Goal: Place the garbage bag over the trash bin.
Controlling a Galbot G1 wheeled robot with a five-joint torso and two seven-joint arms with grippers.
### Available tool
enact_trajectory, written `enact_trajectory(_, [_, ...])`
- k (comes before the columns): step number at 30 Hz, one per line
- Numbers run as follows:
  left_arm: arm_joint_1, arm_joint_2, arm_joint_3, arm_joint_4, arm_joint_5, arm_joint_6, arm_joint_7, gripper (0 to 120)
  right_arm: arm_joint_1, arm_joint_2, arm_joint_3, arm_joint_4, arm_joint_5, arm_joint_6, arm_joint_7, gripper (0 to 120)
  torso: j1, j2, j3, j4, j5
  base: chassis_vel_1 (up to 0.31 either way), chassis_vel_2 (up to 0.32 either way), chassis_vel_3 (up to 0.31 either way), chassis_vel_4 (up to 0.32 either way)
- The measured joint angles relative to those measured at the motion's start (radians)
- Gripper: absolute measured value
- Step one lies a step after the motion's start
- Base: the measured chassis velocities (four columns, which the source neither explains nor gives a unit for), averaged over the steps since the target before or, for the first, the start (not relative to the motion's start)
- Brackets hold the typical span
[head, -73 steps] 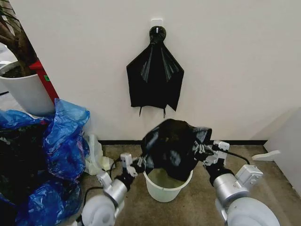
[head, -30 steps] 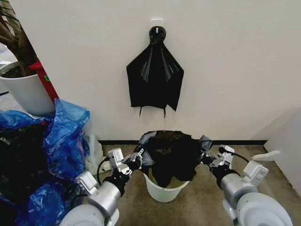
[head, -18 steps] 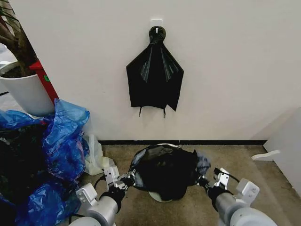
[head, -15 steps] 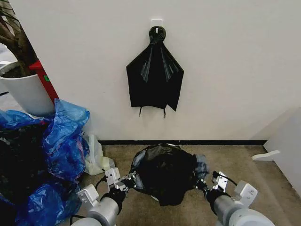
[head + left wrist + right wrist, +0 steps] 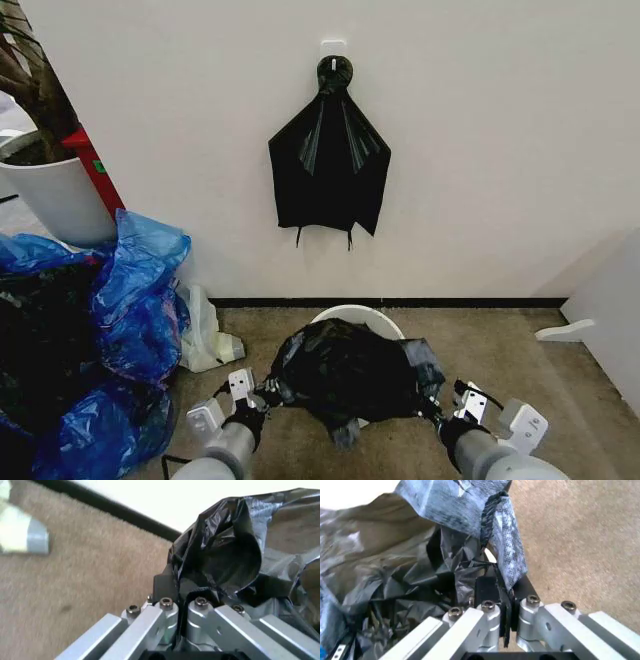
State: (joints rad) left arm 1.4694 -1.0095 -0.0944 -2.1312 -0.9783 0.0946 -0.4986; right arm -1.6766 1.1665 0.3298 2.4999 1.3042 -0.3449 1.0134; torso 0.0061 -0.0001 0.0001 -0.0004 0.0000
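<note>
I saw bag glossy black, greyish where stretched. Bin rim cream-white. My grippers' fingers silver, pads black. Floor speckled tan, wall off-white, baseboard black. Side bags translucent blue; hanging bundle black.

Both arms low, forearms reaching forward, spread apart. Left pincer clamped on the garbage bag's left edge; right pincer clamped on its right edge. Fingers pressed together.
</note>
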Motion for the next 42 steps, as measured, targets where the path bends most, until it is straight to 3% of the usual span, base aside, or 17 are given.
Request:
enact_trajectory(6, [-0.057,0.014,-0.002,0.047,0.008,0.059,0.063,0,-0.002,0.011,-0.001,-0.006,-0.046,-0.023,-0.059,0,0.000,0.000,0.000,0.0000,-0.0001,0.000,0.000,0.000,0.000])
enact_trajectory(15, [-0.055,0.017,0.006,0.078,0.064,0.082,0.075,0,0.000,0.031,-0.019,-0.057,-0.085,-0.024,-0.071,0,0.000,0.000,0.000,0.0000,0.0000,0.000,0.000,0.000,0.000])
enact_trajectory(27, [0.033,0.079,-0.026,-0.109,0.062,0.182,0.034,0,-0.051,0.020,-0.041,-0.001,-0.032,-0.021,0.021,0,0.000,0.000,0.000,0.0001,0.0001,0.000,0.000,0.000,0.000])
enact_trajectory(30, [0.044,0.082,-0.027,-0.110,0.066,0.188,0.031,0,-0.073,0.025,-0.045,-0.001,-0.044,-0.022,0.017,0,0.000,0.000,0.000,0.0000,0.0000,0.000,0.000,0.000,0.000])
enact_trajectory(36, [0.033,0.057,-0.013,0.000,0.104,0.184,0.056,0,-0.085,0.048,-0.051,-0.048,-0.082,-0.023,-0.017,0,0.000,0.000,0.000,0.0001,0.0000,0.000,0.000,0.000,0.000])
enact_trajectory(42, [-0.036,0.017,0.016,0.139,0.219,0.125,0.107,0,-0.065,0.063,-0.063,-0.101,-0.112,-0.023,-0.047,0,0.000,0.000,0.000,0.0003,-0.0001,0.000,0.000,0.000,0.000])
